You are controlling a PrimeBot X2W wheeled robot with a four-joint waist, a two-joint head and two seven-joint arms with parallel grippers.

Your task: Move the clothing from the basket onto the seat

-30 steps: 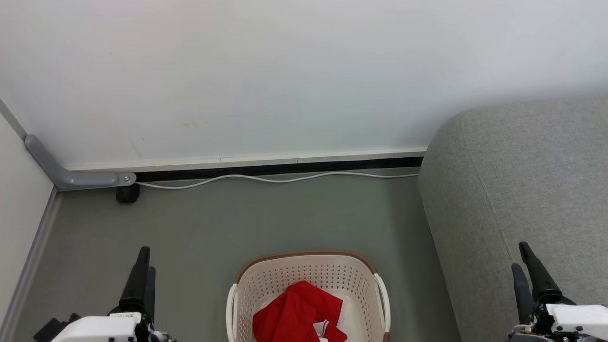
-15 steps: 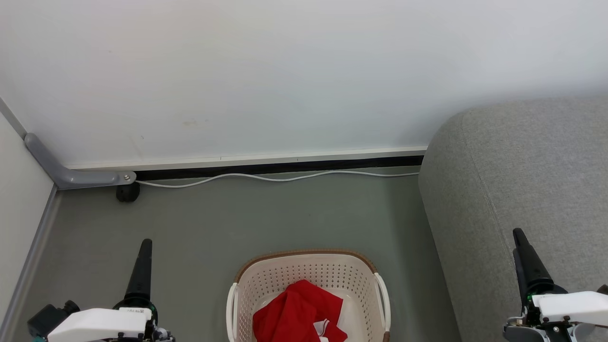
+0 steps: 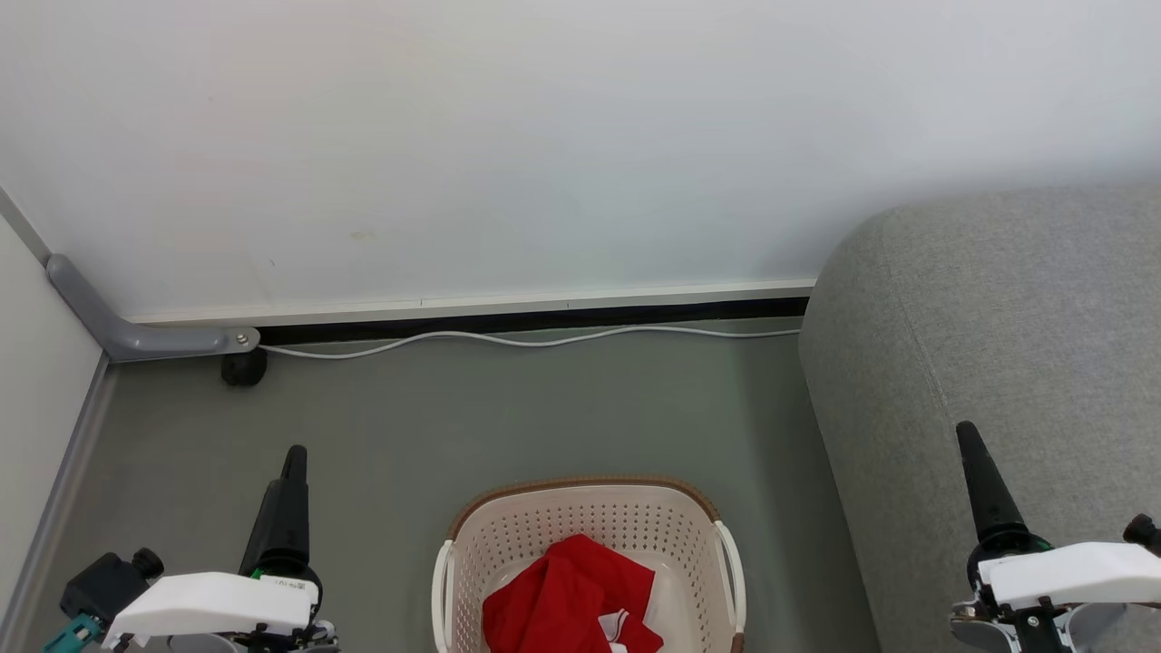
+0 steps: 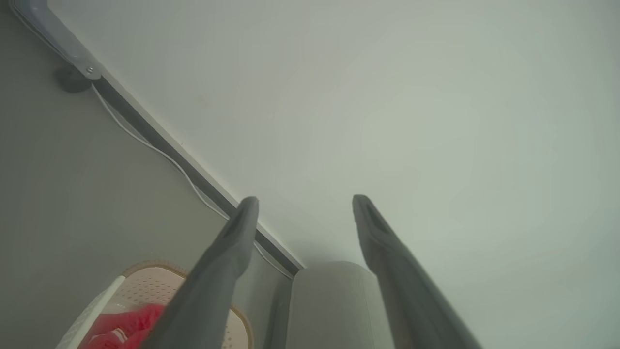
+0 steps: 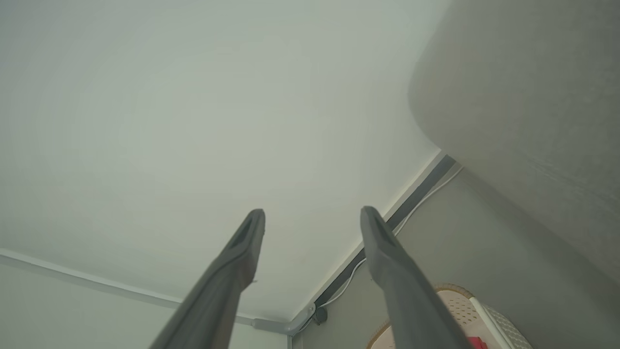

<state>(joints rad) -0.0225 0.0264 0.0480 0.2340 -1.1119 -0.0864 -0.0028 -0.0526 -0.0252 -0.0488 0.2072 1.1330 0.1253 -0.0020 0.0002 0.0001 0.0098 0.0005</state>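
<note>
Head view: left gripper [image 3: 292, 461] and right gripper [image 3: 969, 443] both raised, fingers [image 3: 281, 526] pointing away from robot, nothing held. Wrist views back this: each pair of fingers stands wide apart, mostly wall [image 4: 436, 121] behind the gap. Basket [image 3: 544, 535] sits on floor [image 3: 453, 417] between the two grippers, inboard of each and back from the fingertips toward the robot; neither gripper touches it. Clothing [image 3: 558, 603] is a red heap inside basket, bunched toward the left gripper's side, a bit of white trim [image 3: 615, 624] showing on the side nearer right gripper. Seat [image 3: 998, 345] lies under and outboard of right gripper, its rounded edge just beside basket. Task looks unstarted: visible clothing all in basket, none seen on seat. Handling guess: fabric soft, light, floppy, won't hold shape; likely to drape and trail when lifted, could snag basket's rim [image 3: 580, 483] or drag a second piece along. Best hold probably a raised fold at top of heap, pinched deep to catch a thick bunch, not the thin trim edge. Right gripper is the one by seat, so likely handier for the carry.
</note>
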